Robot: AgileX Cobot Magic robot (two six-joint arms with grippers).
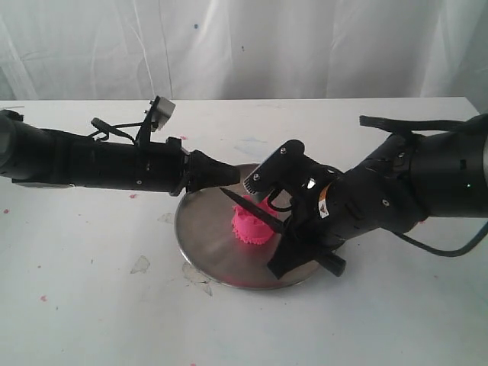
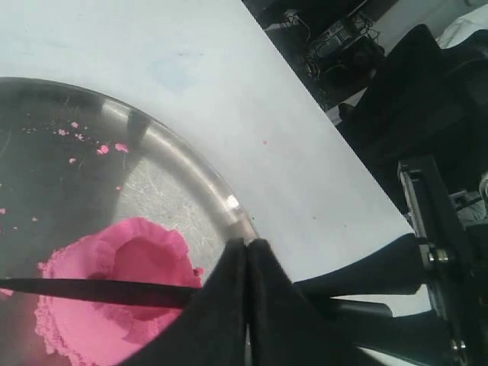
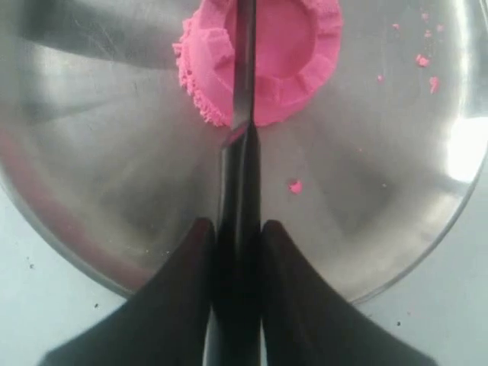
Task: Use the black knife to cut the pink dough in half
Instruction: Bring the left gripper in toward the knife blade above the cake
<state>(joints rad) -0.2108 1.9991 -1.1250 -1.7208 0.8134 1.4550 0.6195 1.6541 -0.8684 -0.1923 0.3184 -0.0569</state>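
The pink dough (image 1: pixel 252 226) sits as one squat cylinder with a dented top in the middle of the steel plate (image 1: pixel 200 229). My right gripper (image 1: pixel 284 229) is shut on the handle of the black knife (image 1: pixel 252 210). The blade is held above the top of the dough (image 3: pixel 286 46), as the right wrist view shows with the black knife (image 3: pixel 242 114) running straight out from the right gripper (image 3: pixel 236 229). My left gripper (image 1: pixel 238 177) is shut and empty, its tip over the plate's far rim, just behind the dough (image 2: pixel 114 297). The blade (image 2: pixel 99 291) crosses in front of the left gripper (image 2: pixel 248 245).
The plate (image 2: pixel 183 164) carries small pink crumbs (image 2: pixel 103 147) and lies on a white table (image 1: pixel 91 290). Clear scraps (image 1: pixel 139 264) lie on the table left of the plate. A white curtain (image 1: pixel 244 46) hangs behind. Both arms lean over the plate from either side.
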